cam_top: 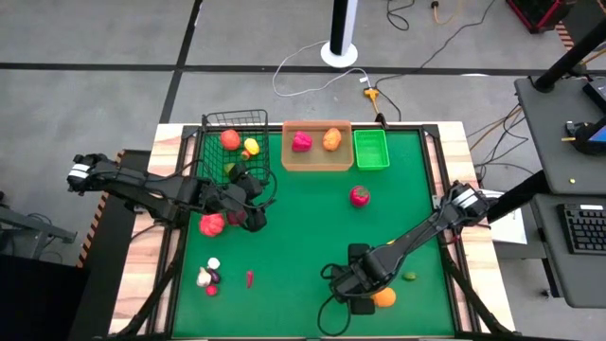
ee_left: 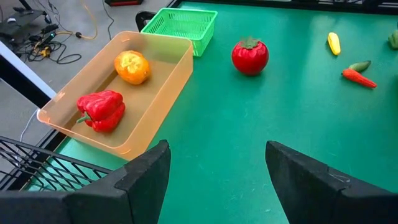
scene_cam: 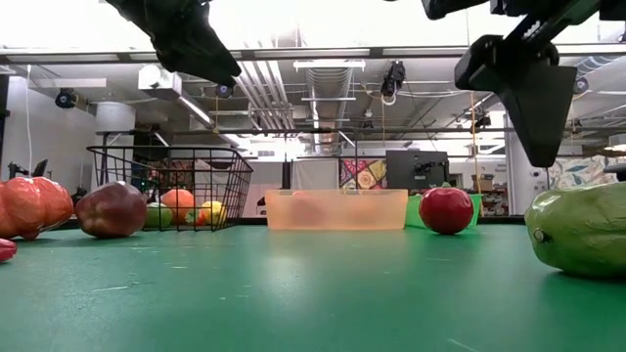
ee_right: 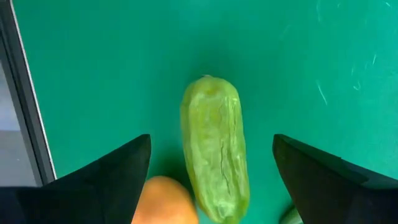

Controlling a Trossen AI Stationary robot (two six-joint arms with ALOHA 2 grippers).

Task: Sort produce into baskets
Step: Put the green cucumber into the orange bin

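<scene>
**Right gripper poised over the cucumber, an orange crowding the grasp**

Take the tan tray (cam_top: pixel 317 163) at the far edge of the green table (cam_top: pixel 312 227) as the marker. Well away from it, at the near edge, the right gripper (ee_right: pixel 211 165) hangs with its fingers spread wide over a green cucumber (ee_right: pixel 214 149), which lies flat between them and is not yet held. An orange round piece (ee_right: pixel 165 200) sits touching or just beside the cucumber's end, close by one finger.

The left gripper (ee_left: pixel 214 177) is also spread open and empty, beside the black wire basket (cam_top: pixel 232 142) that stands next to the tray. The basket already holds an orange-red piece and a yellow one. The tray holds a red pepper (ee_left: pixel 101 111) and an orange fruit (ee_left: pixel 132 66). The green bin (cam_top: pixel 371 149) on the tray's other side looks empty. A red tomato-like piece (cam_top: pixel 360 196) lies on the table just in front of the tray, and more produce lies scattered nearer the front.

The risk, as I judge it: if the right gripper comes down a little off-centre, a finger could land on the orange piece and roll it off the near edge, or pinch both together. The cucumber is smooth and rounded, so a grip near its end could let it swing or slip out on the long carry back to the tray.
</scene>
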